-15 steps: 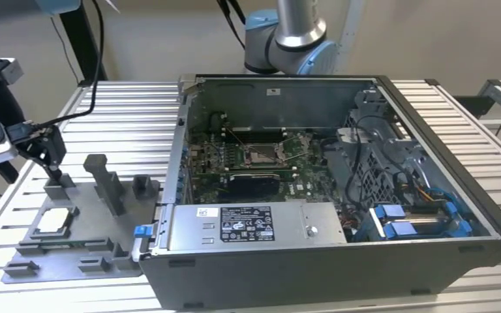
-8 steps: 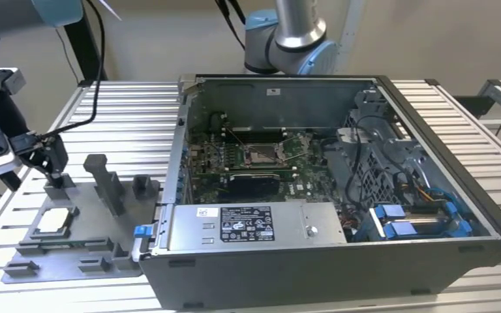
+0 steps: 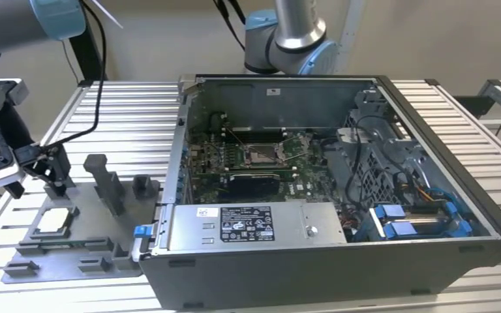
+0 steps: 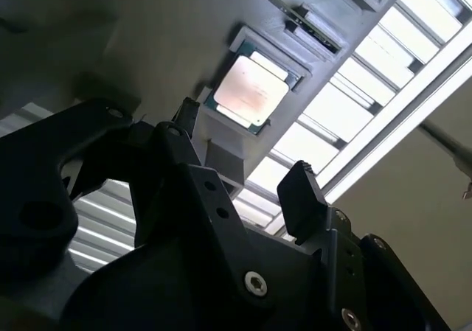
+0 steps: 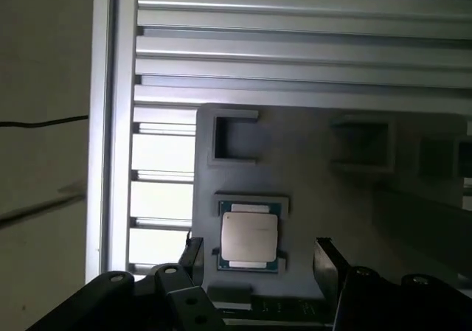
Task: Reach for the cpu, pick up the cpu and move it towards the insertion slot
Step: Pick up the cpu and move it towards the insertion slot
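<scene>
The cpu (image 3: 55, 220) is a pale silvery square chip lying flat in a shallow nest on the grey fixture plate (image 3: 72, 261), at the exterior view's left. My gripper (image 3: 49, 173) hangs above the plate, apart from the chip. In both wrist views the cpu (image 4: 251, 91) (image 5: 249, 240) lies beyond my gripper (image 4: 243, 154) (image 5: 258, 261), which is open with nothing between its dark fingers (image 5: 327, 261). The insertion slot (image 3: 263, 153) has a silver frame on the green board inside the open computer case.
The computer case (image 3: 320, 261) stands to the exterior view's right of the fixture plate, its near wall high. Grey fixture blocks (image 3: 107, 182) stand upright on the plate beside my gripper. Everything rests on a ribbed aluminium table (image 3: 120, 111). A second arm's base (image 3: 286, 39) rises behind the case.
</scene>
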`<action>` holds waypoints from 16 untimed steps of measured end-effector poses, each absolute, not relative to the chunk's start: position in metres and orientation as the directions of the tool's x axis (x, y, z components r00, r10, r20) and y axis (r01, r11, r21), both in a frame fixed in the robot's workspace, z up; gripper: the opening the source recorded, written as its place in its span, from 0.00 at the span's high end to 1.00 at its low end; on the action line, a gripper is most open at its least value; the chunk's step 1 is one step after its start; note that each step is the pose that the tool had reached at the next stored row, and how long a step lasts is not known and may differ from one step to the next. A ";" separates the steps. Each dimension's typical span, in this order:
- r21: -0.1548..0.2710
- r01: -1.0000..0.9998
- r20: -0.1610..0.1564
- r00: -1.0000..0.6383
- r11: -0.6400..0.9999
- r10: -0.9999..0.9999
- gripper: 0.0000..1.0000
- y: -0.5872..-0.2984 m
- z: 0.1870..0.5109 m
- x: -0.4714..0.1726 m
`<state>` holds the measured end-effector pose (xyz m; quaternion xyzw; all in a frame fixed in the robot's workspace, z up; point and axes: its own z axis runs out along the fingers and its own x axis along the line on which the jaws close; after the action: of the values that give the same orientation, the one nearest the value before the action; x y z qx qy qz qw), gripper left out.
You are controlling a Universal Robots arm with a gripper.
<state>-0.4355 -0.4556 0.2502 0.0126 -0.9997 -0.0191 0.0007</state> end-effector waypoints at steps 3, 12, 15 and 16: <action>0.038 -0.025 0.001 -1.000 0.999 -0.025 0.00 -0.456 0.245 -0.435; 0.038 -0.025 0.001 -1.000 0.999 -0.025 0.00 -0.459 0.228 -0.436; 0.038 -0.025 0.001 -1.000 0.999 -0.025 0.00 -0.460 0.223 -0.437; 0.038 -0.025 0.001 -1.000 0.999 -0.025 0.00 -0.460 0.221 -0.437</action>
<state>-0.4367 -0.4603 0.2209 0.0127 -0.9997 -0.0191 0.0006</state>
